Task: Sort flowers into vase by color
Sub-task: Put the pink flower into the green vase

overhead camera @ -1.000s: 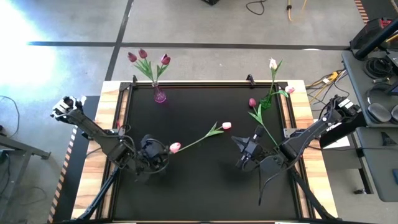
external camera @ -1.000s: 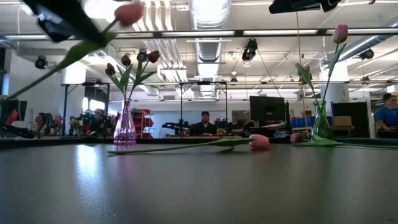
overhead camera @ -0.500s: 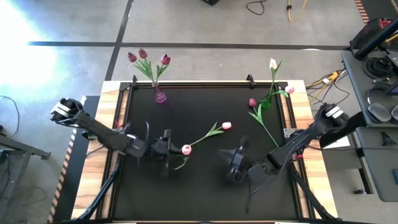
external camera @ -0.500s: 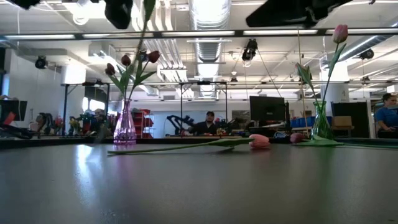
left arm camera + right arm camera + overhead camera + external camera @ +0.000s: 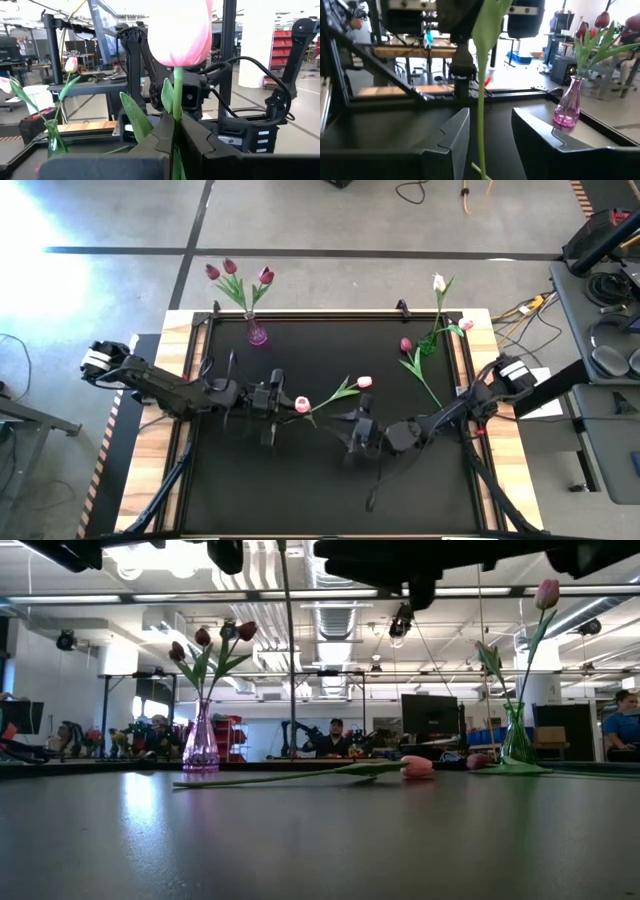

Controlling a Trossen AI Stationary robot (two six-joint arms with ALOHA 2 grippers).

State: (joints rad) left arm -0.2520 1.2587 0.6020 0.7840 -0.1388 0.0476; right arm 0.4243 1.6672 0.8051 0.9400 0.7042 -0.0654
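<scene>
High view: my left gripper (image 5: 283, 402) sits over the middle-left of the black table (image 5: 300, 480), fingers pressed together on the stem of a pale pink tulip (image 5: 301, 404), head pointing up. Left wrist view confirms it: the pink head (image 5: 180, 32) stands straight up above the clamped fingers (image 5: 160, 135), with a leaf off to one side. My right gripper (image 5: 352, 432) is just beside it near table centre, facing the left one. Right wrist view shows its two fingers (image 5: 455, 137) spread apart with a thin green stem (image 5: 481, 100) running between them; I can't tell if either finger touches the stem. A second pale pink tulip (image 5: 364, 382) lies flat on the table between the two arms, stem trailing toward the left gripper; low view has it lying on its side (image 5: 417, 767). A purple vase (image 5: 257, 334) at the far left edge holds three dark magenta tulips (image 5: 230, 268); low view shows it upright (image 5: 200, 745). A green vase (image 5: 428, 345) at the far right holds a pale tulip (image 5: 438, 282) and a pink one, with a magenta tulip (image 5: 406, 344) lying near its base. Low view has the green vase (image 5: 516, 740) upright, and a person (image 5: 331, 738) seated at a desk in the room behind.
</scene>
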